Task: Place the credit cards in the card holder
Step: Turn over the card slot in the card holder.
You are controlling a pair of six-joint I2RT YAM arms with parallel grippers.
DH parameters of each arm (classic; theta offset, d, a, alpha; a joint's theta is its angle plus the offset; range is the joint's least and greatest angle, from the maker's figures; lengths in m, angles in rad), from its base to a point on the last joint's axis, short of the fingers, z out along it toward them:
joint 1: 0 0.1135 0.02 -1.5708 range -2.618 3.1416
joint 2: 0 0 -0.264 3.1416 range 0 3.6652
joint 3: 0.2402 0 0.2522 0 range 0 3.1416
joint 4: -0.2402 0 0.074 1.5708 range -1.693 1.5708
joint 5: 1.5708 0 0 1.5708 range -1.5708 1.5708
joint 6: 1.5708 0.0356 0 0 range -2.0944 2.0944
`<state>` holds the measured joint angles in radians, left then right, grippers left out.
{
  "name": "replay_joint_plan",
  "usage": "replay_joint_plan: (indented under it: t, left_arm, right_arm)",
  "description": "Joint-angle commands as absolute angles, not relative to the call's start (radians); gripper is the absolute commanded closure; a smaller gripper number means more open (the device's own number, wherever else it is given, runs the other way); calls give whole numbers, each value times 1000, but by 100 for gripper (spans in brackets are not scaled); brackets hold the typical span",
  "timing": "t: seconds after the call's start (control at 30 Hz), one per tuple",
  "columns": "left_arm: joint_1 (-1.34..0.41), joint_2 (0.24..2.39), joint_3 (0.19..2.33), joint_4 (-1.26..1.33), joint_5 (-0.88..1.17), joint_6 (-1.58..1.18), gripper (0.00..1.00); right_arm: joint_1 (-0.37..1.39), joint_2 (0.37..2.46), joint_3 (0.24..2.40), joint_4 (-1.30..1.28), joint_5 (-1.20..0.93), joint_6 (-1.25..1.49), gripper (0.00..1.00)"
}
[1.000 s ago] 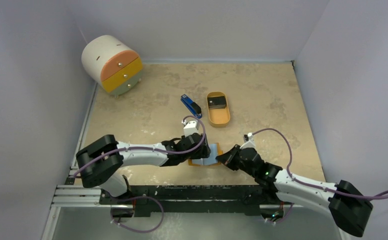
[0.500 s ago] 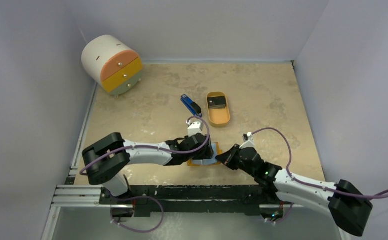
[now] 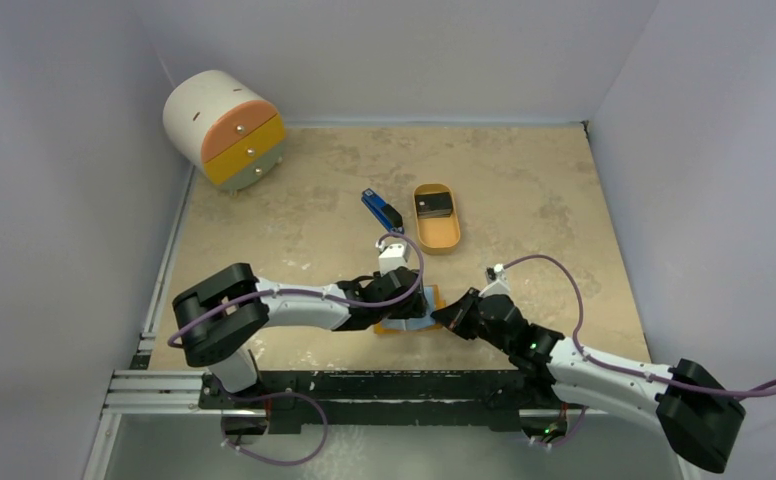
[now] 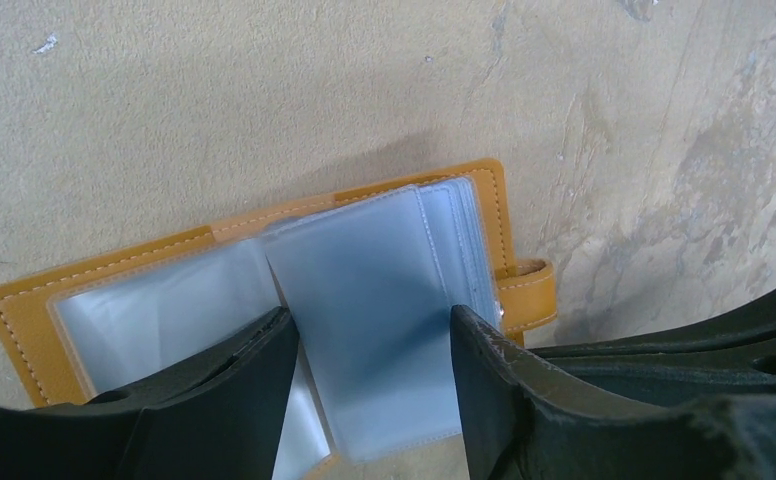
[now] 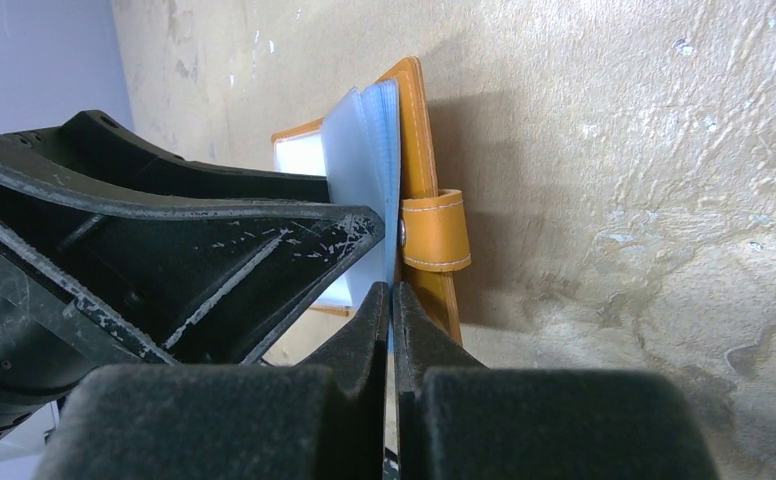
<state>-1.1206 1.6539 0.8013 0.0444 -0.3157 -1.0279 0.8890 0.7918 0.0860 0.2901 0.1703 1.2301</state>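
One mottled tan bench (image 3: pixel 524 190) carries everything, and only the overhead view takes it all in: two arms reaching inward from the near edge, one round white drawer unit (image 3: pixel 222 125) in the far left corner with three drawer fronts, one oval orange tray (image 3: pixel 440 235) near the middle, and one blue-and-black stapler-like bar (image 3: pixel 383 212) just left of the tray. The credit cards (image 3: pixel 434 206) lie as a dark patch in the far end of the tray, well apart from both grippers; how many are stacked there cannot be told. One card holder (image 3: pixel 409 322) lies open near the front edge between the two arms. The wrist cameras show what the overhead view hides. From the left wrist, the card holder (image 4: pixel 164 260) is spread flat with its orange cover down and its clear sleeves (image 4: pixel 364 300) facing up. The left gripper (image 4: pixel 369 330) stands wide, one finger on each side of the top sleeve. From the right wrist, the card holder (image 5: pixel 419 130) is seen edge-on, its snap strap (image 5: pixel 434 232) sticking out to the side. The right gripper (image 5: pixel 394 300) is fully closed, its tips meeting at the edge of the sleeve stack just beside that strap — whether a sleeve is pinched between them cannot be told.
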Motion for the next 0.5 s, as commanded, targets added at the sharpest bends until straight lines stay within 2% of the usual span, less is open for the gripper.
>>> replay_joint_plan:
  t: [0.0,0.2,0.47]
  left_arm:
    - [-1127,1683,819,26,-331,-1011,45]
    - [-1127,1670,802,10,-364,-1023,60]
    - [-1127,1651,788,-36,-403,-1033,72]
  right_arm:
    - [888,783,129,318,202,1216,100]
    - [888,778,126,311,207,1216,100]
    - [888,780,118,310,210,1219,100]
